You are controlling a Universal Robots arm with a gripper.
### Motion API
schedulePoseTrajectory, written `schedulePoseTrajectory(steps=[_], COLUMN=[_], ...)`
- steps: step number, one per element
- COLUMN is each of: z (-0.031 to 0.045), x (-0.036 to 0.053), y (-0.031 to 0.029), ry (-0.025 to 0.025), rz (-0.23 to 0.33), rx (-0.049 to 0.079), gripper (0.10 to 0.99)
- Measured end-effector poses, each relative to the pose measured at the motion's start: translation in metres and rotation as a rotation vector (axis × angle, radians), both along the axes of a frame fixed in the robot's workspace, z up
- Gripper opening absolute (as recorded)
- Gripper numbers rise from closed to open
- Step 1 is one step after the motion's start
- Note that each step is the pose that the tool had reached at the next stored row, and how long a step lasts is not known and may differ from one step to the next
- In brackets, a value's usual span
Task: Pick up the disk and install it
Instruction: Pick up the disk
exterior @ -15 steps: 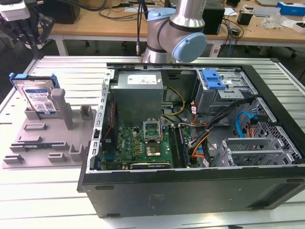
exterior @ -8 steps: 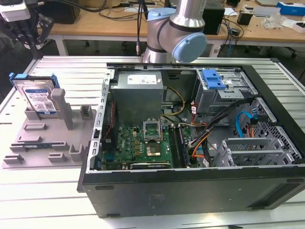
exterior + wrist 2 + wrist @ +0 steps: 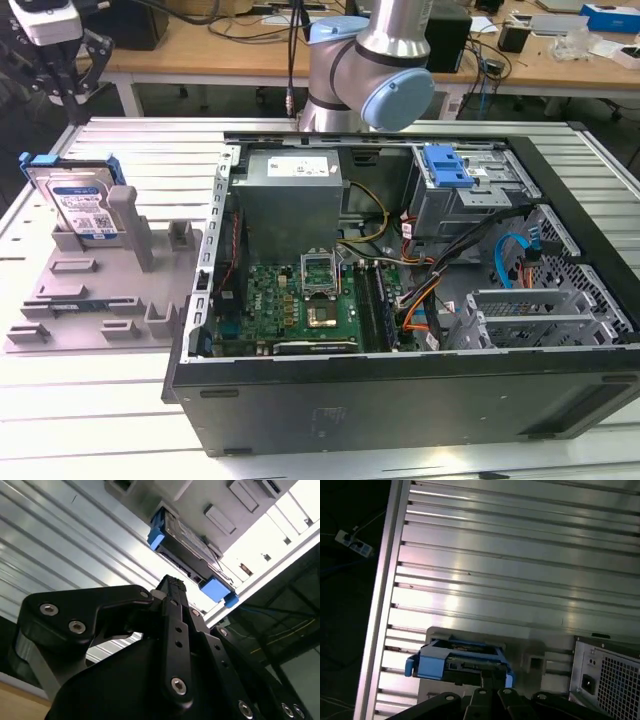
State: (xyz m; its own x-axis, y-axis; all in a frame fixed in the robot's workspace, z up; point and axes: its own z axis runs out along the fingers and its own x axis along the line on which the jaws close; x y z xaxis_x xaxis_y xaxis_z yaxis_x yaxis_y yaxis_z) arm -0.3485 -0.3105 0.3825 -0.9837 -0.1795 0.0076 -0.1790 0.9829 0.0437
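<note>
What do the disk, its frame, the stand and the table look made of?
Disk: bare silver metal, it seems, with a paper-like label.
Frame: blue plastic, matte, with moulded tabs.
Stand: grey plastic, matte, possibly printed.
Table: aluminium-looking, ribbed slats with a bright sheen.

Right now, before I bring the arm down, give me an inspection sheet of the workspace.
Surface: ribbed aluminium table.
Job's things: the disk stands on edge in the grey holder, at the exterior view's left of the open computer case.
Clutter: cables, boxes and loose items on the benches behind.
Grippers: the gripper hangs above the disk, not holding it.
Cables: orange, black and blue cables bundled inside the case.
Surroundings: wooden benches behind; power strip on the floor.
</note>
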Motion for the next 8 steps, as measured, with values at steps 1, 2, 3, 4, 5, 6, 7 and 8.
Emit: schedulePoseTrajectory(steps=[1, 2, 3, 4, 5, 6, 7, 8], z=[-0.0005, -0.0009, -0.0012, -0.0016, -0.0019, -0.0021, -0.0025, -0.0029], x=[0.0, 0.0, 0.0, 0.0, 0.0, 0.0, 0.0, 0.0], y=[0.0, 0.0, 0.0, 0.0, 0.0, 0.0, 0.0, 0.0], ry=[0.0006, 0.001, 0.0014, 0.002, 0.0022, 0.0025, 0.003, 0.0034], rz=[0.035, 0.058, 0.077, 0.108, 0.125, 0.143, 0.165, 0.188], rx=[0.0, 0.0, 0.0, 0.0, 0.0, 0.0, 0.0, 0.0], gripper=[0.106, 0.106, 0.114, 0.114, 0.173, 0.173, 0.235, 0.294])
